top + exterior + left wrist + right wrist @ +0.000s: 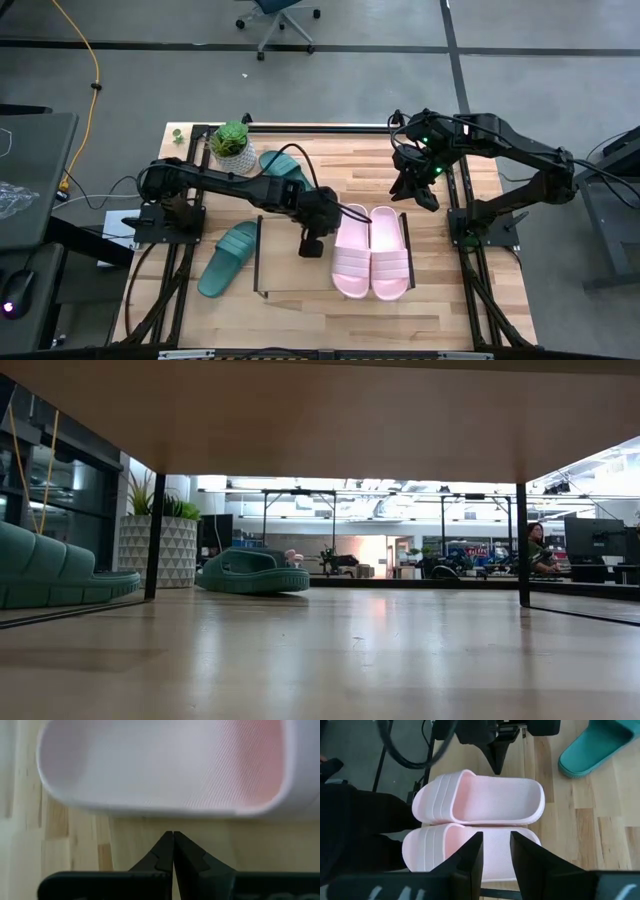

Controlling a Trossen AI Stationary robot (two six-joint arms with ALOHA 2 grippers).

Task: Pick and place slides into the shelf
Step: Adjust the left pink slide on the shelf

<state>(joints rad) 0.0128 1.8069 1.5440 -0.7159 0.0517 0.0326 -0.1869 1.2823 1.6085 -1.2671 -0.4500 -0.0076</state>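
Observation:
Two pale pink slides (352, 255) (389, 255) lie side by side, soles down, on the shelf's light wood top (292, 276). One teal slide (228, 258) rests on the table left of the shelf, and another (285, 166) lies farther back near a potted plant. My left gripper (312, 244) is shut and low, its tips pointing at the long side of the left pink slide (160, 770); a strip of wood shows between them. My right gripper (496, 855) is open and hangs high over the far right of the shelf, looking down on both pink slides (485, 800).
A potted plant (232, 140) in a white pot stands at the table's far left. In the low view the shelf's thin black legs (520, 540) frame the room under its board. Black rails (460, 240) run along both sides of the table, and cables trail from the left arm.

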